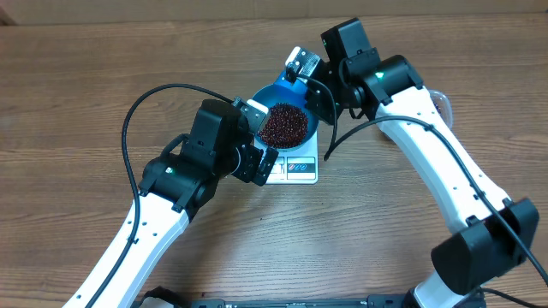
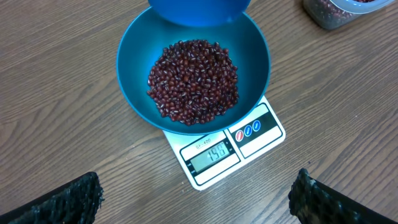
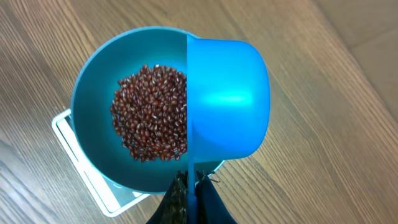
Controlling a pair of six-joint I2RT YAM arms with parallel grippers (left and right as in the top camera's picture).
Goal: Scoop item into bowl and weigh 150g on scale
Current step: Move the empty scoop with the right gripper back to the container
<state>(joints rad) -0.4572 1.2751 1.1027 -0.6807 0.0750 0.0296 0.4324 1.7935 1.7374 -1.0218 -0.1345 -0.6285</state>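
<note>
The bowl (image 2: 134, 62) sits on the scale (image 2: 249, 134), directly below the right claw (image 3: 193, 199), so its beans (image 2: 194, 81) are weighed in place. That claw is clamped shut on the scoop (image 3: 227, 99) handle, the scoop tipped on edge over the bowl. The left claw (image 2: 193, 199) stands wide open, empty, the scale just ahead of it

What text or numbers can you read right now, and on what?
"SF-400": faint print above the display on the scale.
"15" plus a blurred third digit: on the display.
Round button marks: too small to read.
The bowl and scoop: no text.
</note>
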